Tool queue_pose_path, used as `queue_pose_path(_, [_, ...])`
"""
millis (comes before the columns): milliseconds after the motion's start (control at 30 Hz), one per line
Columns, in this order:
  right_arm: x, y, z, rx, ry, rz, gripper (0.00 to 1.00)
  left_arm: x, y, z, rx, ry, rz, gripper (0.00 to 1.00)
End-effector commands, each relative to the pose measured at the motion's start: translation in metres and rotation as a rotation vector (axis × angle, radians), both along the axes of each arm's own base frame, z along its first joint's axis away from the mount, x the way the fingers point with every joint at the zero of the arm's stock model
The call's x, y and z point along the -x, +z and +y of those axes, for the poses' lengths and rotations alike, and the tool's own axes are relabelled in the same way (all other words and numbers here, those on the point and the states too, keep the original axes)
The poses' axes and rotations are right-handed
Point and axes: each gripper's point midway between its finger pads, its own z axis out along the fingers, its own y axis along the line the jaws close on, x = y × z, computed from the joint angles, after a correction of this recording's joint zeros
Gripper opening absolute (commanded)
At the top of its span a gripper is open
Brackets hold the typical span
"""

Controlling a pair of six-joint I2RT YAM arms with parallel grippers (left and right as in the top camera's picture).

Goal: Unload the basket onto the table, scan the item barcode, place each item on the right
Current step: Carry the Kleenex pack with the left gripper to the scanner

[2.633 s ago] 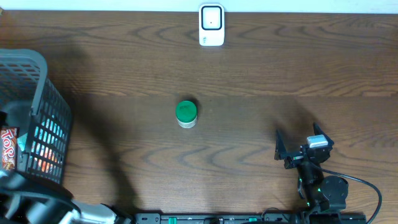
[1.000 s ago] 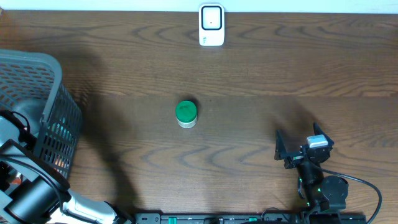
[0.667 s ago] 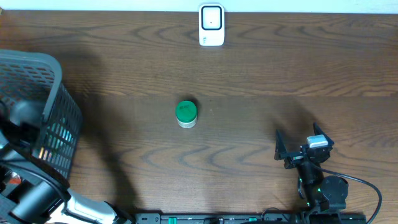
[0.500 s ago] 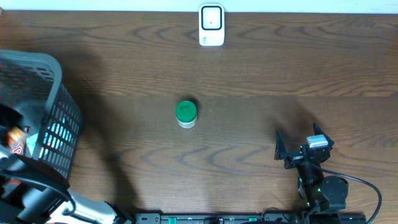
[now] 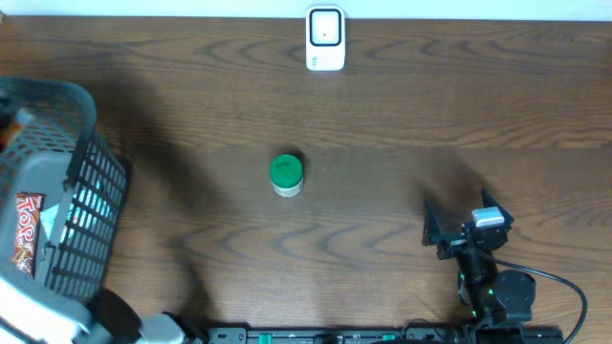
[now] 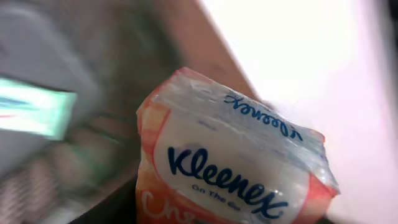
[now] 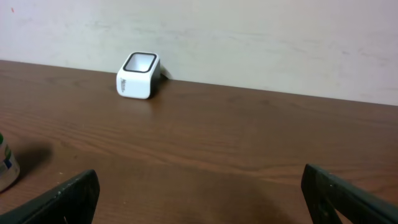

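Observation:
A Kleenex tissue pack point(image 6: 236, 155), white with orange ends and blue lettering, fills the left wrist view, blurred by motion. My left gripper point(image 6: 214, 214) is shut on it at the bottom edge, and no barcode shows on the face I see. The white scanner point(image 5: 325, 38) stands at the table's far edge and appears small in the right wrist view point(image 7: 138, 75). My right gripper point(image 5: 459, 229) rests open low at the front right, with nothing between its dark fingertips point(image 7: 68, 199).
A grey mesh basket point(image 5: 86, 201) sits tilted at the left edge with a red snack pack point(image 5: 29, 234) inside. A green-lidded can point(image 5: 286, 175) stands mid-table, its side showing at the left edge of the right wrist view point(image 7: 5, 165).
The left arm that hung over the basket has risen at the left edge of the overhead view with the tissue pack. The basket has tipped and shifted. The right arm has not moved.

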Motion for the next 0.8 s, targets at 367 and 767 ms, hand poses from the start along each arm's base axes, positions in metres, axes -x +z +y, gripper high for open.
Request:
queue_pose_path(367, [0.0, -0.002, 0.002, 0.009, 0.007, 0.004, 0.99, -0.004, 0.021, -0.264, -0.398, -0.79, -0.127, 0.55])
queue_pose_path(767, [0.0, -0.002, 0.002, 0.009, 0.007, 0.004, 0.99, -0.048, -0.141, -0.431, -0.683, -1.334, 0.105, 0.55])
